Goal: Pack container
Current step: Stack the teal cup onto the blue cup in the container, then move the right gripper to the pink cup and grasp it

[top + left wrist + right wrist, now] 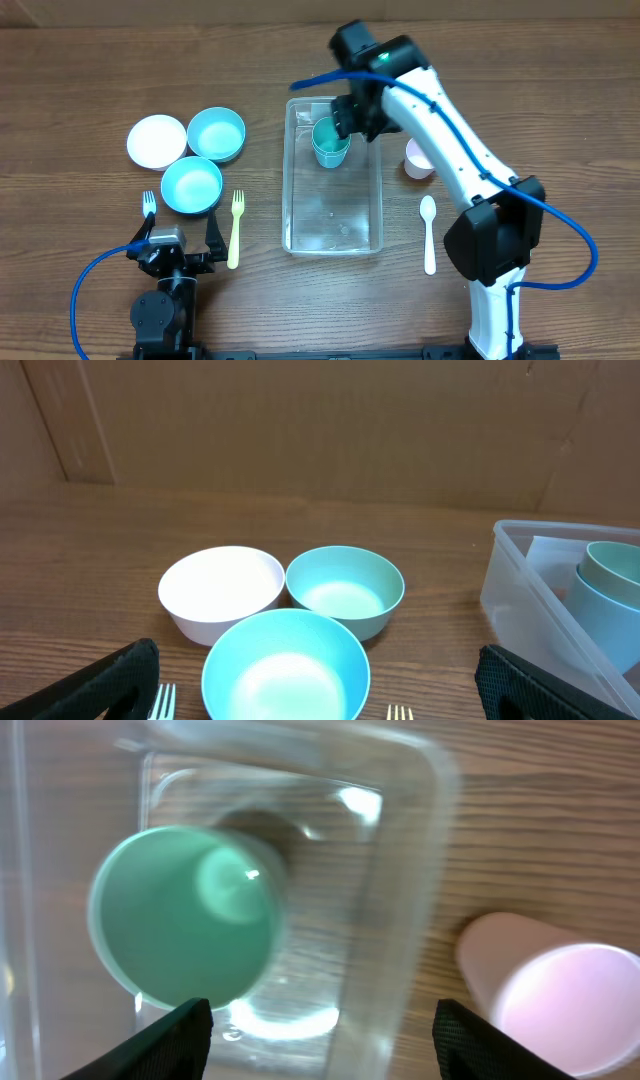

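So the clear container (335, 215) sits mid-desk, long side running 12 to 6 o'clock. A teal cup (331, 141) stands upright inside it at the 12 o'clock end, and the right gripper (320, 1020) hangs over it, spread wide and released, holding nothing. A pink cup (419, 159) stands upright just off the container at 3 o'clock. The left gripper (315, 655) is down at 7 o'clock, also spread wide with nothing in it, facing three bowls (285, 665).
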Tool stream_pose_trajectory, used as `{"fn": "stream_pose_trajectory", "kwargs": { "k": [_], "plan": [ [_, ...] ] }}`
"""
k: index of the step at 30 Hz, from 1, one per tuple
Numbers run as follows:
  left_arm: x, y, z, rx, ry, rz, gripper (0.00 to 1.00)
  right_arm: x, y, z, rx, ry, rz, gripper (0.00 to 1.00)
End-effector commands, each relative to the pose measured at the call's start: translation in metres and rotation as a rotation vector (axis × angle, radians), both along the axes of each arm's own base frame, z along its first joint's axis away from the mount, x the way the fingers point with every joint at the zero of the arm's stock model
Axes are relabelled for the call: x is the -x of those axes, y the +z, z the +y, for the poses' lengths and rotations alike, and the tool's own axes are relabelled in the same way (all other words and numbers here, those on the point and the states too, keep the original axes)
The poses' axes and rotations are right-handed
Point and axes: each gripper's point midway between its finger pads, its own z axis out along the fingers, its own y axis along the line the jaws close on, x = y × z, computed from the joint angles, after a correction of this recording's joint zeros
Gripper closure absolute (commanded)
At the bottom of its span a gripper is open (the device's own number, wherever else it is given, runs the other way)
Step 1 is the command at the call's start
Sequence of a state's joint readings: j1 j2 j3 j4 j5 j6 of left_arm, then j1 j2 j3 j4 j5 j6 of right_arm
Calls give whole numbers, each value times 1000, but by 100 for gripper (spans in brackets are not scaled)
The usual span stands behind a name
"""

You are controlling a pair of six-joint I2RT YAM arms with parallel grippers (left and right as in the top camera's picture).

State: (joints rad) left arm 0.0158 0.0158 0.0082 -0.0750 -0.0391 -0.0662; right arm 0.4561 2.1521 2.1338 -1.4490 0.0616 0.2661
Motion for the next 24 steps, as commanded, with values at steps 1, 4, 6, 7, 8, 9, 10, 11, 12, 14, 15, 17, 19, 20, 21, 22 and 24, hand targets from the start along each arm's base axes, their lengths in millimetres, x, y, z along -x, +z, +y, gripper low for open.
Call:
{"fn": "stream_pose_trajectory", "kwargs": {
  "k": [1,4,6,7,8,9,10,11,12,14,15,17,19,20,21,22,24],
  "plan": [
    [0,1,5,-26,19,-9,0,-11,40,-57,-13,-155,-56,28],
    [0,1,5,-26,19,-9,0,-5,42,-109,12,-259,1,29],
    [0,1,5,-26,19,-9,0,-3,39,-131,22,-301,28,29],
    [0,2,5,-26,19,-9,0,-2,37,-142,25,-316,38,29],
    [0,2,5,-26,19,-9,0,-3,35,-148,26,-323,41,30],
    [0,2,5,-26,19,-9,0,-4,34,-153,26,-334,42,30],
    [1,1,5,-26,19,-9,0,-4,32,-156,26,-342,44,30],
    [0,2,5,-26,19,-9,0,-5,28,-159,27,-348,47,30],
    [0,1,5,-26,19,-9,0,-6,22,-160,28,-352,53,30],
    [0,1,5,-26,19,-9,0,-3,6,-161,35,-352,78,30],
    [1,2,5,-26,19,-9,0,-2,0,-161,38,-352,88,30],
    [1,1,5,-26,19,-9,0,3,-22,-161,47,-352,120,30],
    [0,2,5,-26,19,-9,0,8,-45,-162,54,-352,145,30],
    [1,1,5,-26,20,-9,0,10,-53,-162,56,-351,151,30],
    [0,2,5,-26,19,-9,0,12,-59,-162,57,-350,158,31],
    [0,2,5,-26,19,-9,0,14,-66,-162,60,-350,166,32],
    [0,2,5,-26,19,-9,0,16,-74,-163,61,-350,170,36]
  ]
}}
